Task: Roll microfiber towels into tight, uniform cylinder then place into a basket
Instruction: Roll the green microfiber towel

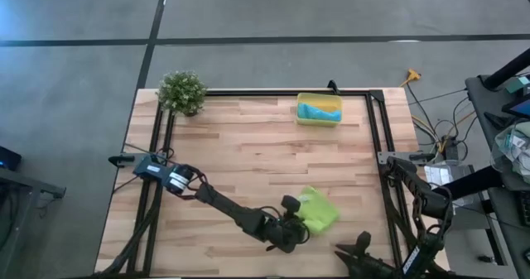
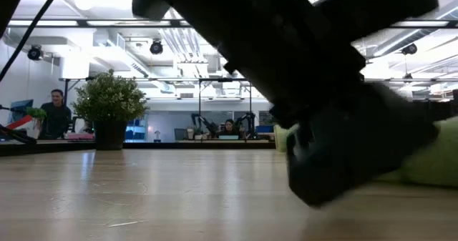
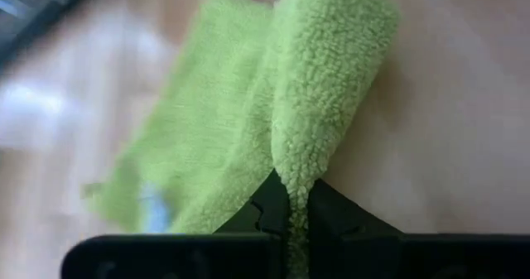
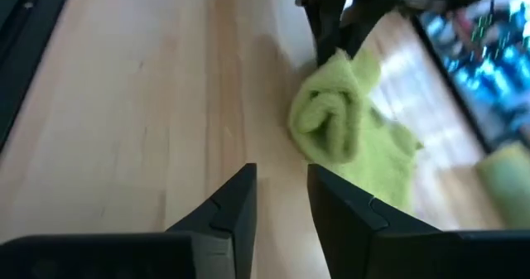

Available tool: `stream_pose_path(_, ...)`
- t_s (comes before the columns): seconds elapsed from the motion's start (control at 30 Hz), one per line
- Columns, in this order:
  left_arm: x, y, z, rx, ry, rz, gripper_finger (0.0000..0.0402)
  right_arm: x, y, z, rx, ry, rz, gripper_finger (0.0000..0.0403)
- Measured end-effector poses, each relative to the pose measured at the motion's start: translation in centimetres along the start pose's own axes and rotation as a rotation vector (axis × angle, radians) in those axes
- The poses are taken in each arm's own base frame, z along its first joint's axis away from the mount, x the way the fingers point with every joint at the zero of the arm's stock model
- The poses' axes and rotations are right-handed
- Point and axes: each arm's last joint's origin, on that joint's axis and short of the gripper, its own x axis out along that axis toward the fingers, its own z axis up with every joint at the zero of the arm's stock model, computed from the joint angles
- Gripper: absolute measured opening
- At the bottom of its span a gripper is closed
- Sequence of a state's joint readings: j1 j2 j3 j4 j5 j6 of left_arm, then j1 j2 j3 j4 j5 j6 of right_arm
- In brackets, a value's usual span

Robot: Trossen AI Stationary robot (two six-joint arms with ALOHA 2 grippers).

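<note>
Green towel [image 3: 323, 88] half-hidden by left hand [image 3: 290, 217]

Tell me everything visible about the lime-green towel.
The lime-green fluffy microfiber towel lies on the light wooden table near its front edge, right of centre. One end is rolled into a loose cylinder; the rest trails flat and rumpled. The left gripper has its dark fingers shut on a pinched fold of the towel's edge. The right gripper sits back from it, fingers parted, touching nothing.
</note>
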State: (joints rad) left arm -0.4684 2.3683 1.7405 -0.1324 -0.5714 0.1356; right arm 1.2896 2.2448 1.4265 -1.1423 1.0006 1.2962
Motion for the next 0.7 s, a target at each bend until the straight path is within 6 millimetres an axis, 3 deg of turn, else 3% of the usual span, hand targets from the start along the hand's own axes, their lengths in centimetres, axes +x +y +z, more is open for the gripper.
stream_pose_path(0.3, -2.0, 1.7, 1.3, -0.275, 0.034, -0.359, 0.0001, -0.2, -0.2, 0.6, -0.542, -0.016, 0.003, 0.0116)
stream_pose_path(0.43, -2.9, 4.0, 2.2, -0.425, 0.052, -0.426, 0.0001, -0.2, -0.4, 0.8, -0.581, -0.044, -0.023, 0.0116)
stream_pose_path(0.7, -2.2, 6.0, 1.8, -0.467, 0.087, -0.423, 0.0001, -0.1, 0.0, 1.3, -0.518, -0.073, -0.01, 0.0115)
